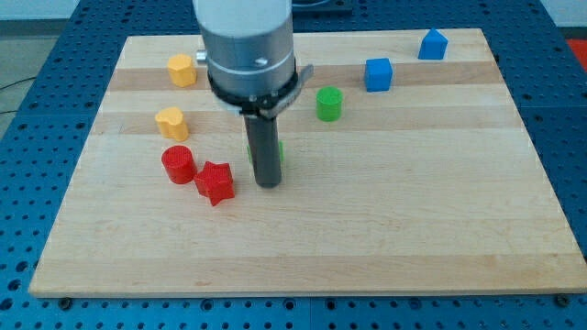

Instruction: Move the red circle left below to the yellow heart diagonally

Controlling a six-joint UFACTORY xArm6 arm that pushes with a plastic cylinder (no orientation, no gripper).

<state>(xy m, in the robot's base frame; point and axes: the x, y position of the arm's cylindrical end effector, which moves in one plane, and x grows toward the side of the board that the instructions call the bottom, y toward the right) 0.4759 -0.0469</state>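
The red circle (178, 164) lies on the wooden board (385, 220) at the view's left, just below the yellow heart (171, 122) and touching or almost touching the red star (215, 181) on its right. My tip (267, 182) rests on the board just right of the red star, with a small gap between them. A green block (278, 151) is mostly hidden behind the rod; its shape cannot be made out.
A yellow hexagon (182, 70) sits near the view's top left. A green cylinder (328, 104) stands right of the rod. A blue cube (378, 74) and a blue triangular block (433, 44) lie at the top right.
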